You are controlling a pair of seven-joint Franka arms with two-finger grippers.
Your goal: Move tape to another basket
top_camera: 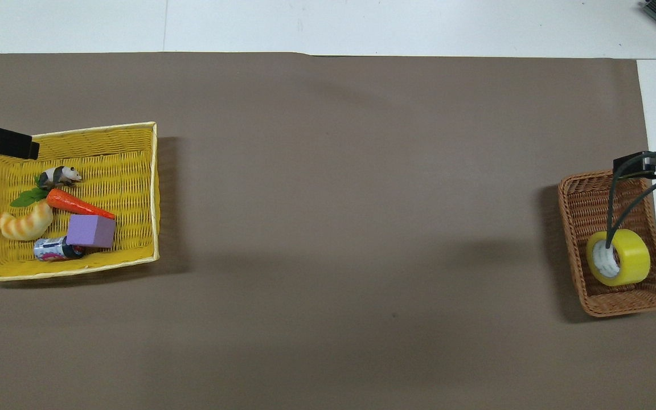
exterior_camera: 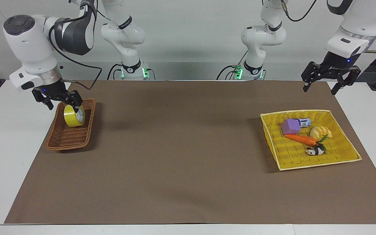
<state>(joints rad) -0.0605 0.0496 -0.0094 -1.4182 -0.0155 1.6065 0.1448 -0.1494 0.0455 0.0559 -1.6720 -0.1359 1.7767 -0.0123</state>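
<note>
The yellow tape (exterior_camera: 73, 115) stands on its edge in the brown wicker basket (exterior_camera: 64, 141), at the end of it nearer to the robots. It also shows in the overhead view (top_camera: 623, 258) in that basket (top_camera: 590, 199). My right gripper (exterior_camera: 62, 103) is open and empty in the air well above the tape and the basket's rim. In the overhead view only part of it (top_camera: 643, 163) shows, with its cable crossing the tape. My left gripper (exterior_camera: 330, 82) is open and empty, waiting in the air over the table corner by the yellow tray-basket (exterior_camera: 344, 153).
The yellow tray-basket (top_camera: 128, 136) holds a purple block (exterior_camera: 290, 126), a small can (exterior_camera: 305, 122), a croissant toy (exterior_camera: 320, 132), a carrot (exterior_camera: 300, 138) and a panda figure (exterior_camera: 316, 150). A brown mat (exterior_camera: 181, 147) covers the table between the two baskets.
</note>
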